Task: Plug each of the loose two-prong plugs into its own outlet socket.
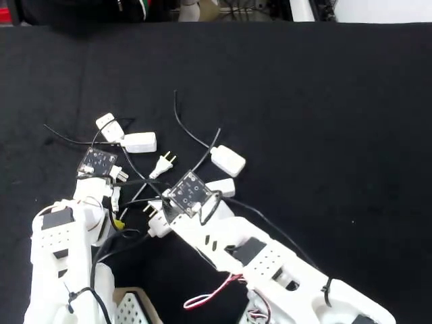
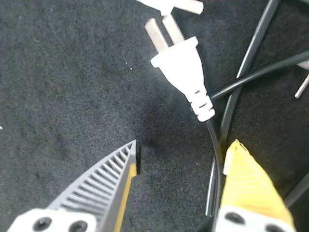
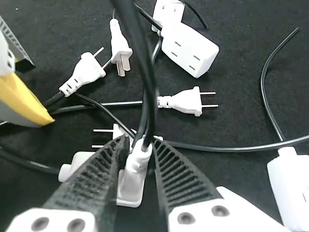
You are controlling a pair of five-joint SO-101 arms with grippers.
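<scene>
Right wrist: plug [image 3: 131,178] in R hand [image 3: 140,144]

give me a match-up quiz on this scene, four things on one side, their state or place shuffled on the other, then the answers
Things
1. left gripper
2. right gripper
3. outlet block
4. flat-pin plug

States
A. loose on the black cloth, both pins bare
B. jaws shut on a white plug
C. white, slots showing on its top face
D. jaws open, one yellow and one grey, over a flat-prong plug

Pairs: 1-D, 2-B, 3-C, 4-A
</scene>
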